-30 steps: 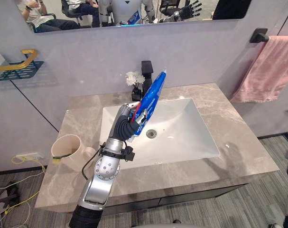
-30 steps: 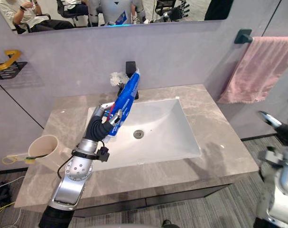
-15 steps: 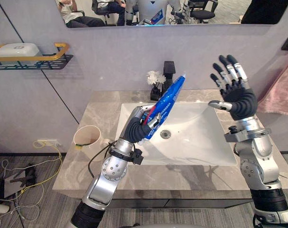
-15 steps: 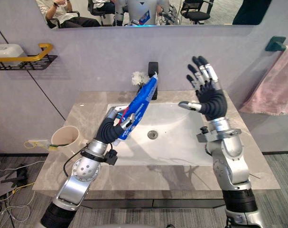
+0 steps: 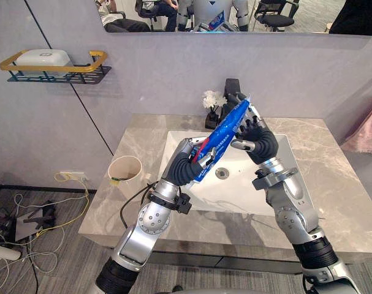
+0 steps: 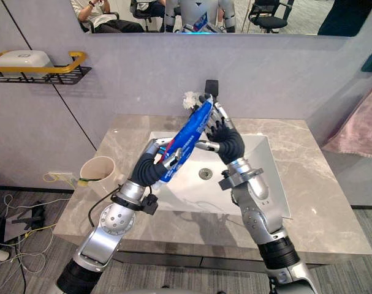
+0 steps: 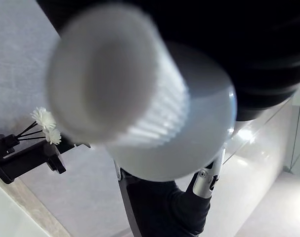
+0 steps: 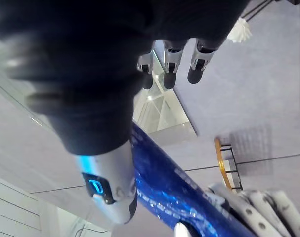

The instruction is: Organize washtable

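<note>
**Right hand now up at the tube: looks like a handover / 2-hand regrasp**

- Change vs 0.5 s ago: right hand (image 5: 257, 138) was raised, splayed and well apart from the tube. Now it sits at the upper half of the toothpaste tube (image 5: 225, 131), fingers straight-ish behind it and thumb pointing in at its side. Not wrapped yet. Can't tell whether it's touching or just beside.
- Head cam shifted too, so ignore the apparent drift of the sink (image 5: 235, 187) & worktop (image 5: 351, 202).
- Left hand (image 5: 184, 166) hasn't let go: fingers curled round the tube's lower end, tube tilted up towards the faucet (image 5: 233, 89), in the air over the sink. Left wrist view has the white cap (image 7: 115, 89) right at the lens, so cap end is down and crimped end up.
- Cup (image 5: 125, 174) stands on the worktop left of the sink, well apart from both hands.
- My read: tube isn't placed yet, task is early/mid. Next need is the right hand closing firmly before the left releases.
- Risk: the tube is slick & soft, so a weak pinch could drop it into the sink.
</note>
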